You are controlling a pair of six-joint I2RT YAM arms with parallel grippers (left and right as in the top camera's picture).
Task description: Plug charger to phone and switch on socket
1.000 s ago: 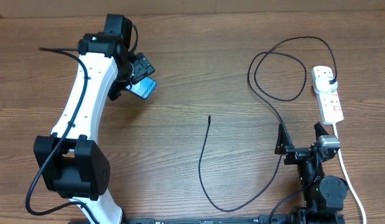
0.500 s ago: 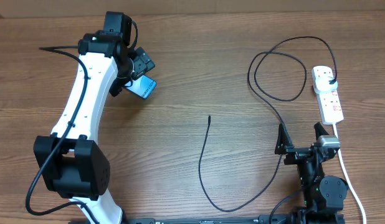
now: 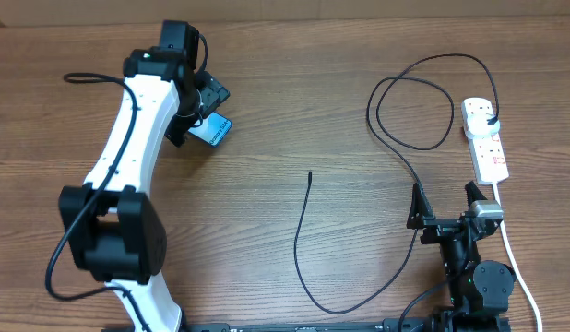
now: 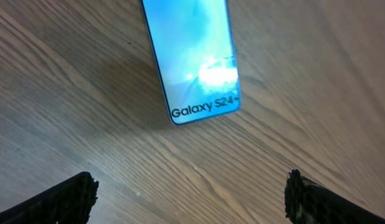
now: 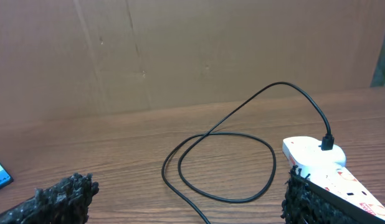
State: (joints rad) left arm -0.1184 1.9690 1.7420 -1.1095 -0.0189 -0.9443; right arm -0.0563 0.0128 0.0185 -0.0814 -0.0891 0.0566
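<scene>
Left claw (image 4: 192,202): fingers spread wide, nothing between them. It hangs over the far-left part of the tabletop (image 3: 294,83).

Phone (image 3: 215,131): lies flat, screen up and lit, on the tabletop. In the left wrist view it sits ahead of the fingertips, centred between their lines, and touches neither. The end printed "Galaxy S24+" is the one nearest the claw. From overhead only this end shows. It points obliquely toward the near-right corner, so the long axis runs diagonally. The rest is hidden under the arm.

Right claw (image 3: 444,208): wide apart and empty, at the near edge toward the right corner.

Charger (image 3: 299,240): the cable passes just beside the right claw's left finger. The free connector tip lies mid-tabletop and points at the far edge. The cable loops near the far-right area, and its black plug sits in the far end of the socket (image 3: 486,140).

Socket: lies along the right edge, long axis far-to-near. Switch position cannot be read.
</scene>
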